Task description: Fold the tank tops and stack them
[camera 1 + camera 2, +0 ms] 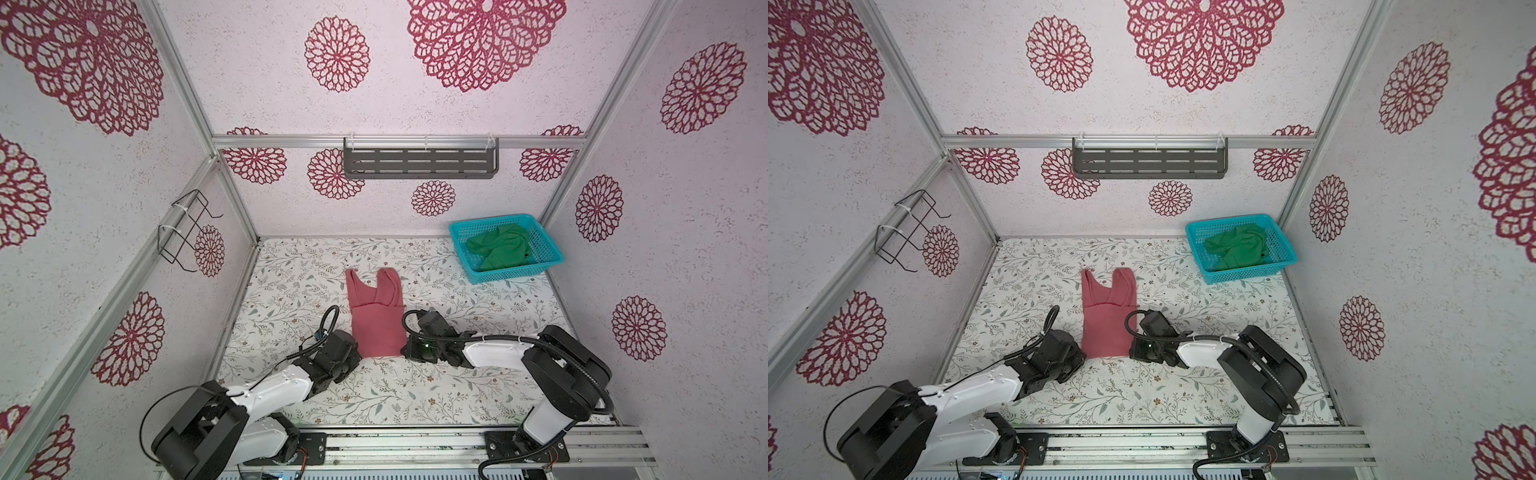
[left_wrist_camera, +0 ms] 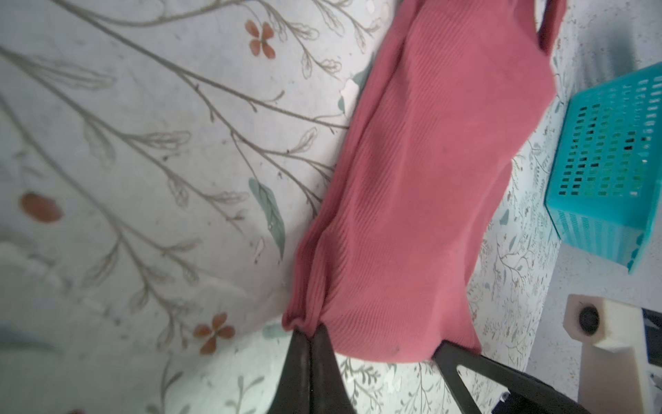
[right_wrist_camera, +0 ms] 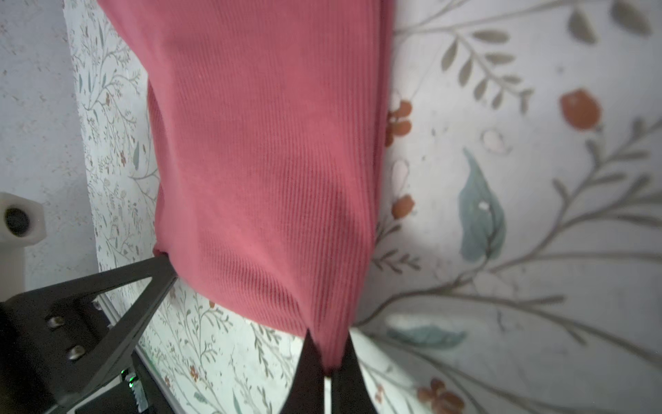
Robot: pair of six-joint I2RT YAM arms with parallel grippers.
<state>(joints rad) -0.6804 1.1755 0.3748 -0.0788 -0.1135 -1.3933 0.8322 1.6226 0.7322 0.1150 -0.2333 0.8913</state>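
Work stood at the first garment's cross fold, by my reading: the left pincer [image 2: 311, 335] was clamped shut on one hem corner of the pink tank top [image 1: 376, 324]. The top lay flat and narrow, running away ahead of the tips with its straps at the far end. Just across the hem to the right, the right pincer [image 3: 327, 358] was nipped onto the other hem corner in the same way. The next move probably called for both to lift together and carry the hem forward toward the straps, level and even, so the cloth neither skewed nor slipped free. Bare table [image 1: 291, 291] lay ahead of and outside both pincers, leaving ample room. Well beyond the right pincer, ahead and to its right, the basket [image 1: 519, 270] sat near the wall corner, with the green tank top [image 1: 498, 249] crumpled inside it, not yet folded.
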